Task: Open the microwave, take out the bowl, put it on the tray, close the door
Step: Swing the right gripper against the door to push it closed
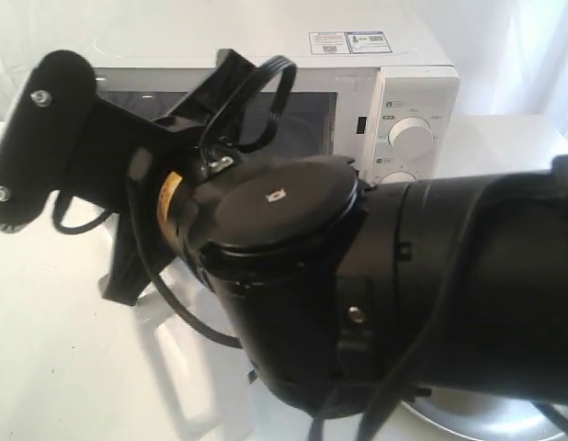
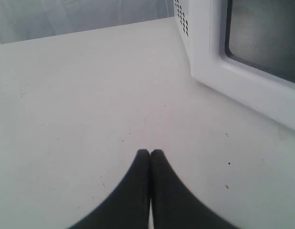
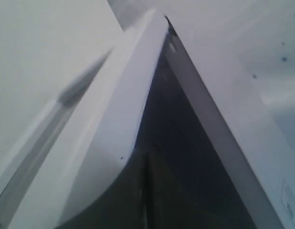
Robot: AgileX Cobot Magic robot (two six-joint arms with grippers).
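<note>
The white microwave (image 1: 266, 46) stands at the back, its knobs (image 1: 411, 136) to the right. In the right wrist view the door (image 3: 114, 119) stands ajar, with a dark gap between it and the microwave body (image 3: 224, 95). My right gripper (image 3: 147, 151) is shut, its tips pushed into that gap right beside the door's edge. My left gripper (image 2: 150, 152) is shut and empty, well above the white table, with the microwave's corner (image 2: 243, 86) off to one side. The steel tray (image 1: 486, 418) peeks out at the bottom right. The bowl is hidden.
My right arm (image 1: 293, 257) fills most of the exterior view, hiding the microwave's lower front and much of the white table (image 1: 54, 367). Its cables (image 1: 256, 101) loop in front of the door window. White curtains hang behind.
</note>
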